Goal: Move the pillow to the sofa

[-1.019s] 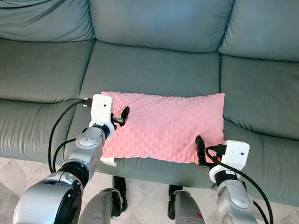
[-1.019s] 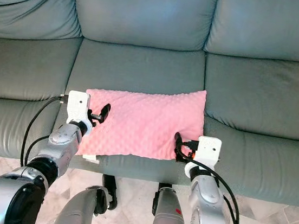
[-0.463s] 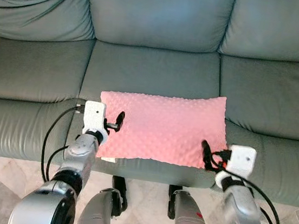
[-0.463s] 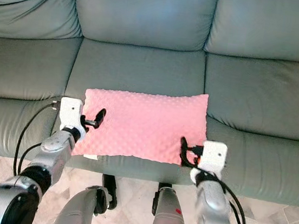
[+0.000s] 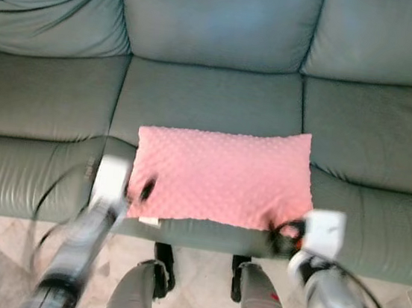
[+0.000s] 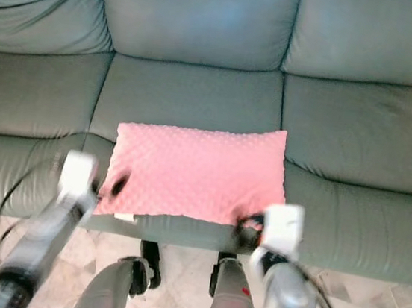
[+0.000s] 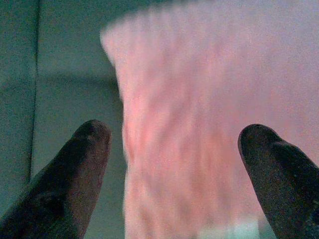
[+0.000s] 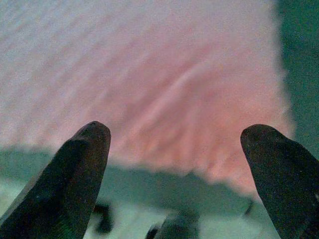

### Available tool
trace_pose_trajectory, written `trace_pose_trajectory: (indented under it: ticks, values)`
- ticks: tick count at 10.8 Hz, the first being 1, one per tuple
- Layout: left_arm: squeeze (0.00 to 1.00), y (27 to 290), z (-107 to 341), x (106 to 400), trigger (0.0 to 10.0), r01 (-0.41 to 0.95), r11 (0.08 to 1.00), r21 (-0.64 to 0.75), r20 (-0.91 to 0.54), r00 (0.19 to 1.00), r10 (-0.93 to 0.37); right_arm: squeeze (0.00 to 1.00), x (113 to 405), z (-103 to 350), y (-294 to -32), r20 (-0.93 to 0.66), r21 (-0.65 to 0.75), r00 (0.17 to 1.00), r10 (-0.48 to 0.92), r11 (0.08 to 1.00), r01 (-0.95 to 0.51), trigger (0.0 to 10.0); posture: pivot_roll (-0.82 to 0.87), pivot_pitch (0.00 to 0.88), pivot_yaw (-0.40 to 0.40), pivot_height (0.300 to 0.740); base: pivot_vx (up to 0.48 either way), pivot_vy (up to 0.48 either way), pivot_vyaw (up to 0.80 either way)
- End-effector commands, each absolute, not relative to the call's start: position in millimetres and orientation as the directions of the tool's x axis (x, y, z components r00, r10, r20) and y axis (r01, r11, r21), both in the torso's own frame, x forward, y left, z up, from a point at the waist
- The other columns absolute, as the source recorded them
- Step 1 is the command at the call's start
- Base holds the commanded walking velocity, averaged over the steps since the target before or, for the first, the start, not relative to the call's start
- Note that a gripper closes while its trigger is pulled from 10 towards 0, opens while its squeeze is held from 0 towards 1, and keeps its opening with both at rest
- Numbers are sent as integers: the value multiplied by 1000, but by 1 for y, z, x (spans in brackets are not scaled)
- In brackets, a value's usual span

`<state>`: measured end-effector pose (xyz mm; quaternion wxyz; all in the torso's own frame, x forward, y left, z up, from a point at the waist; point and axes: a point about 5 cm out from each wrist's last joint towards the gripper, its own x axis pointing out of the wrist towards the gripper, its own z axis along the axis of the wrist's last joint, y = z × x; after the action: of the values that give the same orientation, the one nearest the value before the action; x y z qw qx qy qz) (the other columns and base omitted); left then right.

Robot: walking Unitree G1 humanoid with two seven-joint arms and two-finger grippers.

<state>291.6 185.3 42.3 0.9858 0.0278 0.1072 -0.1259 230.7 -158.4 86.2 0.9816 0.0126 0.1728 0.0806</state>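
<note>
No text, label, brand, number or sign can be read in any view. The small white tag at the pillow's front corner is too small and blurred to show any print.

Pink dimpled pillow lying flat, on grey-green sofa middle seat cushion

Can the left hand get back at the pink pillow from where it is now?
Probably yes. The left hand is open and faces the pink pillow's near left corner, which lies on the sofa's middle seat with nothing between them.
</note>
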Motion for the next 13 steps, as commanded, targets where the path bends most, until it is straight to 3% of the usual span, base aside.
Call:
trace_pose_trajectory:
  ticks: [1, 2, 3, 4, 5, 7, 8, 11, 13]
  values:
    - [0, 191, 33, 271, 10000, 299, 954, 9, -307, 909, -281, 996, 214, 84, -149, -437, 118, 872, 221, 975, -188, 10000, -218, 435, 120, 740, 0, 0, 0]
    - [0, 191, 31, 253, 10000, 372, 928, -19, -395, 850, -349, 600, 204, 83, -141, -506, 187, 813, 289, 957, -223, 10000, -215, 424, 120, 740, 0, 0, 0]
    - [0, 187, 29, 241, 10000, 434, 895, -98, -482, 767, -425, 0, 199, 78, -134, -535, 244, 769, 348, 936, -254, 10000, -209, 416, 119, 740, 0, 0, 0]
    - [0, 183, 28, 237, 10000, 459, 877, -139, -509, 727, -461, 0, 198, 73, -133, -560, 255, 748, 357, 933, -255, 10000, -195, 410, 121, 740, 0, 0, 0]
    - [0, 170, 20, 236, 10000, 529, 829, -182, -591, 615, -522, 0, 203, 57, -133, -597, 233, 714, 366, 931, -282, 10000, -187, 405, 121, 740, 0, 0, 0]
    - [0, 154, 17, 235, 10000, 563, 797, -218, -655, 520, -547, 0, 210, 43, -143, -649, 137, 701, 296, 951, -275, 10000, -199, 407, 124, 740, 0, 0, 0]
    - [0, 144, 14, 229, 10000, 622, 744, -245, -690, 427, -585, 0, 214, 34, -150, -670, 91, 693, 266, 956, -279, 10000, -197, 408, 126, 740, 0, 0, 0]
    - [0, 127, -3, 228, 10000, 693, 689, -213, -733, 352, -582, 0, 224, 23, -164, -664, 31, 711, 230, 959, -281, 10000, -203, 430, 126, 740, 0, 0, 0]
    - [0, 122, -11, 237, 10000, 695, 707, -132, -741, 405, -536, 0, 234, 21, -169, -637, 12, 738, 224, 960, -281, 10000, -205, 440, 125, 740, 0, 0, 0]
